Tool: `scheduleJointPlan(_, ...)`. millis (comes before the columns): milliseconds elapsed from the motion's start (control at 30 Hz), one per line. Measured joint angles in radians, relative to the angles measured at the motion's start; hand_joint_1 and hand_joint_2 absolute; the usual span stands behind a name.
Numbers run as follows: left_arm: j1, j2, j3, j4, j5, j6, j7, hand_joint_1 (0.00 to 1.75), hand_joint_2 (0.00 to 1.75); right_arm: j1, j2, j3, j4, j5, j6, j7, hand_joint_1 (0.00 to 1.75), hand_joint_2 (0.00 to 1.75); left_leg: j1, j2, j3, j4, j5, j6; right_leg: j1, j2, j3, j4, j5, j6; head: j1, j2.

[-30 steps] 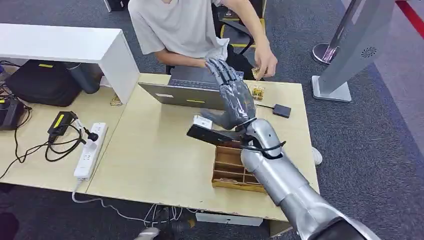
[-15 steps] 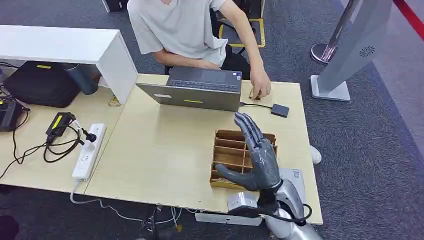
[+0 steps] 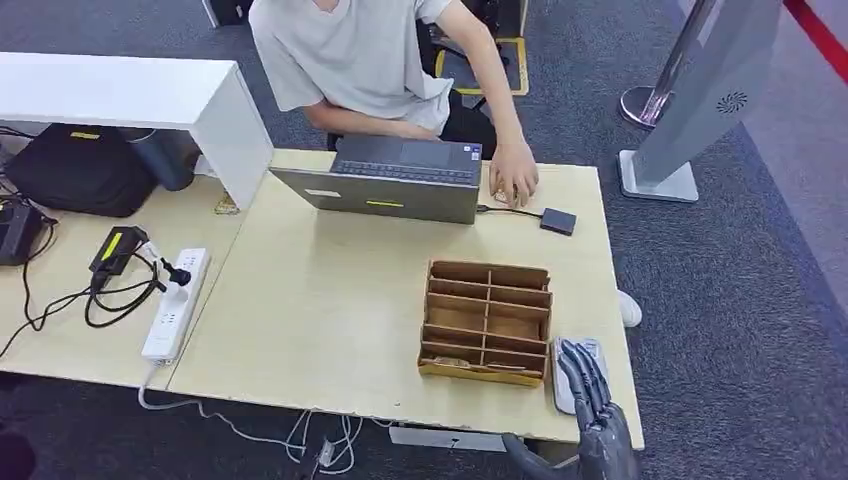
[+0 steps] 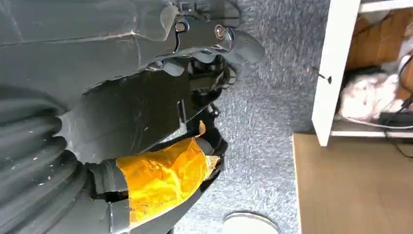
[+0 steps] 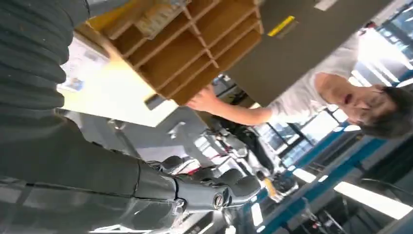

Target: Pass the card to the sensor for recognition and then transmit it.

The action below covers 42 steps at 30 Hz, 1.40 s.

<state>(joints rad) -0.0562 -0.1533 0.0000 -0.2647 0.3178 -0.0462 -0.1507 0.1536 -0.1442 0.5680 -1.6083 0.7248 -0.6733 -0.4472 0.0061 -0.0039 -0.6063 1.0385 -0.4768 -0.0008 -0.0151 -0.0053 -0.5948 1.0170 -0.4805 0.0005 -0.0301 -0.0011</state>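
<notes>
Wooden divided box [image 3: 487, 322] on the table [image 3: 330, 300], flat pieces lying in its front row. Right hand [image 3: 595, 410] low at the table's near edge, just beside the box, fingers straight and close together, nothing held. Left hand [image 4: 146, 97] down by the floor, grasp not discernible. Card hidden; person's hand [image 3: 515, 183] flat on the table near the small black sensor [image 3: 558, 221].

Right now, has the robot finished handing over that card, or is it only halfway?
The handover looks done: the right robot hand is down at the table's near edge beside the wooden divider box, empty, fingers close together. The person's hand rests by the laptop near the small black sensor, probably on the card, though it is hidden. Nothing is in hand; another card from the box may be next.
</notes>
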Motion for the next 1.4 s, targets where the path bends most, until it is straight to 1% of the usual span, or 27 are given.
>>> scheduleJointPlan(100, 0.001, 0.000, 0.000, 0.000, -0.009, 0.002, 0.000, 0.00, 1.75, 0.006, 0.000, 0.000, 0.038, 0.018, -0.014, 0.022, 0.00, 1.75, 0.000, 0.000, 0.001, 0.000, 0.001, -0.001, 0.000, 0.000, 0.001, 0.000, 0.000, 0.000, 0.000, 0.000)
scheduleJointPlan(167, 0.001, -0.002, 0.000, -0.003, -0.016, 0.005, 0.002, 0.00, 1.75, 0.006, 0.008, -0.002, 0.077, 0.071, -0.018, 0.019, 0.00, 1.75, 0.001, 0.000, 0.002, 0.000, 0.001, -0.001, 0.001, 0.000, 0.002, 0.000, 0.000, 0.000, 0.000, 0.000)
scheduleJointPlan(233, 0.000, -0.005, 0.000, -0.006, -0.020, 0.010, 0.006, 0.00, 1.75, 0.005, 0.026, -0.012, 0.114, 0.127, -0.019, 0.006, 0.00, 1.75, 0.001, 0.000, 0.002, 0.000, 0.001, -0.001, 0.001, 0.000, 0.002, 0.000, 0.000, 0.000, 0.000, 0.000)
scheduleJointPlan(267, -0.001, -0.007, 0.000, -0.006, -0.025, 0.012, 0.014, 0.00, 1.75, 0.005, 0.044, -0.027, 0.139, 0.171, -0.020, -0.008, 0.00, 1.75, 0.001, 0.000, 0.002, 0.000, 0.001, -0.001, 0.001, 0.000, 0.002, 0.000, 0.000, 0.000, 0.000, 0.000)
scheduleJointPlan(400, -0.003, -0.010, -0.008, -0.015, -0.034, 0.020, 0.032, 0.00, 1.75, -0.004, 0.117, -0.095, 0.232, 0.263, -0.021, -0.056, 0.00, 1.75, 0.001, 0.000, 0.002, 0.000, 0.001, -0.001, 0.001, 0.000, 0.002, 0.000, 0.000, 0.000, 0.000, 0.000)
scheduleJointPlan(467, -0.007, -0.013, -0.010, -0.015, -0.039, 0.021, 0.044, 0.00, 1.75, -0.008, 0.157, -0.145, 0.261, 0.364, -0.021, -0.080, 0.00, 1.75, 0.001, 0.000, 0.002, 0.000, 0.001, -0.002, 0.001, 0.000, 0.002, 0.000, 0.000, -0.001, 0.000, 0.000)
scheduleJointPlan(533, -0.009, -0.016, -0.013, -0.018, -0.044, 0.023, 0.053, 0.00, 1.75, -0.011, 0.195, -0.197, 0.279, 0.438, -0.021, -0.109, 0.00, 1.75, 0.001, 0.000, 0.002, 0.000, 0.001, -0.002, 0.001, 0.000, 0.003, 0.000, 0.001, -0.001, 0.000, 0.000)
scheduleJointPlan(633, -0.016, -0.019, -0.018, -0.023, -0.048, 0.031, 0.060, 0.00, 1.75, -0.016, 0.258, -0.275, 0.302, 0.498, -0.021, -0.152, 0.00, 1.75, 0.002, 0.000, 0.002, 0.000, 0.001, -0.002, 0.001, 0.000, 0.003, 0.000, 0.001, -0.001, 0.000, 0.000)
scheduleJointPlan(767, -0.020, -0.024, -0.022, -0.025, -0.050, 0.031, 0.066, 0.00, 1.75, -0.024, 0.307, -0.341, 0.320, 0.515, -0.021, -0.161, 0.00, 1.75, 0.002, 0.000, 0.003, 0.000, 0.001, -0.002, 0.002, 0.000, 0.003, 0.001, 0.001, -0.001, 0.000, 0.000)
scheduleJointPlan(833, -0.021, -0.024, -0.024, -0.026, -0.050, 0.032, 0.067, 0.00, 1.75, -0.026, 0.321, -0.357, 0.326, 0.522, -0.021, -0.161, 0.00, 1.75, 0.002, 0.000, 0.003, 0.000, 0.001, -0.002, 0.002, 0.000, 0.003, 0.000, 0.001, -0.001, 0.000, 0.000)
scheduleJointPlan(1000, -0.024, -0.026, -0.032, -0.031, -0.055, 0.034, 0.079, 0.00, 1.75, -0.036, 0.360, -0.394, 0.327, 0.593, -0.021, -0.174, 0.00, 1.75, 0.002, 0.000, 0.003, 0.000, 0.001, -0.002, 0.002, 0.000, 0.003, 0.000, 0.001, -0.001, 0.000, 0.000)
scheduleJointPlan(1133, -0.032, -0.030, -0.039, -0.032, -0.062, 0.039, 0.094, 0.00, 1.75, -0.055, 0.377, -0.407, 0.319, 0.647, -0.021, -0.155, 0.00, 1.75, 0.002, 0.000, 0.003, 0.000, 0.002, -0.002, 0.002, 0.000, 0.003, 0.001, 0.001, -0.001, 0.000, 0.000)
scheduleJointPlan(1233, -0.054, -0.029, -0.039, -0.032, -0.023, 0.080, 0.153, 0.00, 1.75, -0.082, 0.383, -0.399, 0.315, 0.653, -0.021, -0.164, 0.00, 1.75, 0.002, 0.000, 0.003, 0.000, 0.002, -0.002, 0.002, 0.000, 0.003, 0.001, 0.001, -0.001, 0.000, 0.000)
scheduleJointPlan(1300, -0.078, -0.023, -0.039, -0.032, -0.014, 0.084, 0.176, 0.00, 1.75, -0.104, 0.388, -0.392, 0.316, 0.678, -0.021, -0.144, 0.00, 1.75, 0.002, -0.001, 0.003, 0.000, 0.003, -0.004, 0.002, -0.001, 0.003, 0.001, 0.001, -0.002, 0.000, 0.000)
scheduleJointPlan(1400, -0.108, -0.016, -0.039, -0.031, -0.013, 0.085, 0.195, 0.00, 1.75, -0.134, 0.390, -0.367, 0.316, 0.712, -0.021, -0.100, 0.00, 1.75, 0.002, 0.000, 0.003, 0.000, 0.003, -0.004, 0.002, 0.000, 0.004, 0.001, 0.002, -0.003, 0.000, 0.000)
